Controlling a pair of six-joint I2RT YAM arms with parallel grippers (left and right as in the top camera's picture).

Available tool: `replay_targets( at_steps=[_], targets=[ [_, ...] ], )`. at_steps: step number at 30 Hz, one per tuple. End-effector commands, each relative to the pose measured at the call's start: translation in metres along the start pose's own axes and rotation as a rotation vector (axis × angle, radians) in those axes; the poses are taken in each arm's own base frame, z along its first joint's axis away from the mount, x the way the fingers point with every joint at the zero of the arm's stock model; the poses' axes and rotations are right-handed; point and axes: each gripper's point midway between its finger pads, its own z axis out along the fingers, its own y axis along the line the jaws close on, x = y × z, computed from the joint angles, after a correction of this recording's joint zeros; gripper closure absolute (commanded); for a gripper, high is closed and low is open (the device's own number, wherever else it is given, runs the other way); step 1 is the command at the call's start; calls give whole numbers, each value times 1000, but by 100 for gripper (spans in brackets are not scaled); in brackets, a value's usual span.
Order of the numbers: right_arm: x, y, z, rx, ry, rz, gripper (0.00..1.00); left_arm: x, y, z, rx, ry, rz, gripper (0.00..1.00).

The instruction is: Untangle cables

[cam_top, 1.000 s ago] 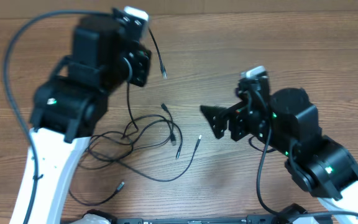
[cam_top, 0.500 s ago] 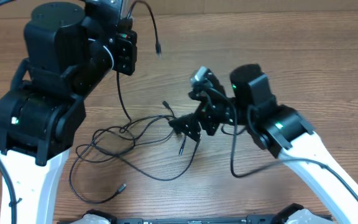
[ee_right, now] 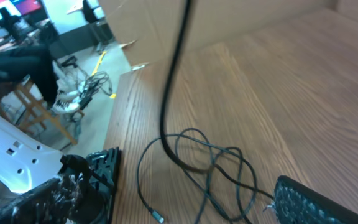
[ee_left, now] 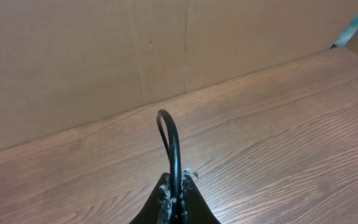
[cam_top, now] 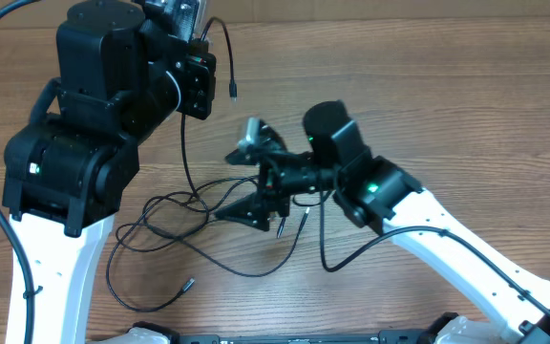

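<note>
The thin black flexible cables are seen in a loose tangle of overlapping loops on the brown wood-grain table, toward the front middle of it. One small plug end is laid apart from the knot, nearer the front edge. A single raised cable is drawn up out of the tangle and is carried to the left hand, which is held high above the table's far left part. This hand is closed fully, and the raised cable is pinched between its fingers. Beyond the grip the cable is bent over in a narrow arch, and its free plug is left hanging in the air.

The right hand is spread as wide as it goes, and nothing is held in it. It is held well above the table, over the right part of the tangle, and in the wrist view several loops are seen on the table between its two fingers. Whether a cable is touched by either finger cannot be told. A plain brown cardboard wall is set along the table's far edge.
</note>
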Motion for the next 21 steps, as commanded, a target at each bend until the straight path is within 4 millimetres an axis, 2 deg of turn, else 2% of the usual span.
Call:
replay_targets(
  at_steps=[1, 7, 13, 14, 15, 17, 18, 21],
  targets=[
    [1, 0, 13, -15, 1, -21, 4, -9, -3, -5, 18, -31, 13, 96],
    [5, 0, 35, -48, -10, -52, 5, -9, -3, -5, 22, -32, 13, 96],
    [-3, 4, 51, -73, -57, -93, 10, -9, -11, -6, 64, -34, 14, 96],
    [-4, 5, 54, -78, -66, -91, 16, -10, -10, -6, 64, -36, 14, 96],
    [-5, 5, 56, -82, -70, -89, 32, -10, -10, -6, 63, -37, 14, 96],
    [-2, 5, 59, -84, -66, -82, 79, -11, -10, -6, 63, -41, 15, 96],
    [-1, 3, 60, -76, -62, -62, 96, -12, -10, -6, 63, -44, 15, 96],
    [11, -12, 62, 6, -22, 12, 96, -12, -10, -6, 62, -45, 15, 96]
  ],
)
